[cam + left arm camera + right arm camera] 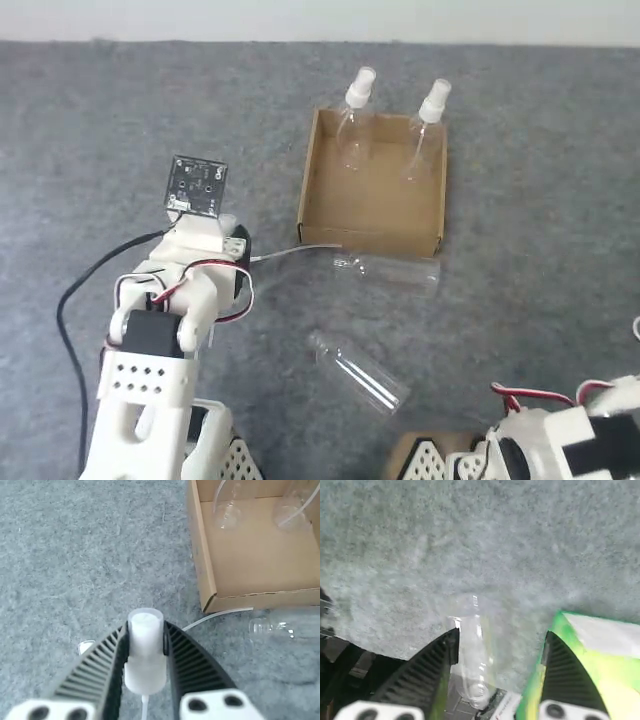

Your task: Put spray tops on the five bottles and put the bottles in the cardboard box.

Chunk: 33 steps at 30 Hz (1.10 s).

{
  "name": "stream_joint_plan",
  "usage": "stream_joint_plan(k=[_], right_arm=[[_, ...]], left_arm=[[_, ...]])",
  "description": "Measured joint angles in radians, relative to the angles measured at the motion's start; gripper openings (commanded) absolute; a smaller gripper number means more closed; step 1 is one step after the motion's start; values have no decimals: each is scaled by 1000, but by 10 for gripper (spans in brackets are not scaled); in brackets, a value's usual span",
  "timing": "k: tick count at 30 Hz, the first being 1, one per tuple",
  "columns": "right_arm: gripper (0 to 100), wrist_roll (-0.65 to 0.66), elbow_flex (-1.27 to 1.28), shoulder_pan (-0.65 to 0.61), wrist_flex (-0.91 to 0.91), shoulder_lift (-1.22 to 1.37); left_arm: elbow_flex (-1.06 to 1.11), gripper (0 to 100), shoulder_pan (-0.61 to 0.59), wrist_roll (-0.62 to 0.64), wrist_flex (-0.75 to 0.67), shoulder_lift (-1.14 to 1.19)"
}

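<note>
My left gripper (pixel 146 645) is shut on a white spray top (pixel 146 652), whose thin dip tube (pixel 300 251) hangs down. From above, this gripper (pixel 236 247) hangs just left of the cardboard box's near corner. Two bottles with spray tops (pixel 354 118) (pixel 426 130) stand in the box. Two open clear bottles lie on the carpet, one (pixel 388 269) along the box's front wall and one (pixel 360 373) nearer the arms. My right gripper (pixel 500 647) is open, low at the near right, with a clear bottle (pixel 471 652) beside one finger.
Grey carpet (pixel 120 110) covers the table. A green and yellow object (pixel 600 655) lies by the right gripper. The right arm's base (pixel 560 440) sits at the near right edge. A black cable (pixel 75 300) loops left of the left arm.
</note>
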Motion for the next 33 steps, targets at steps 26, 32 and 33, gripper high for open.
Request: stream_joint_plan(k=[26,32,33], right_arm=[[6,-1143,523,-964,-359,-474],[6,-1221,845,-987,-460,-853],[6,-1224,890,-991,-462,-916]], left_arm=[[28,11,0,-6,-35,0],[37,11,0,-6,-35,0],[37,11,0,-6,-35,0]])
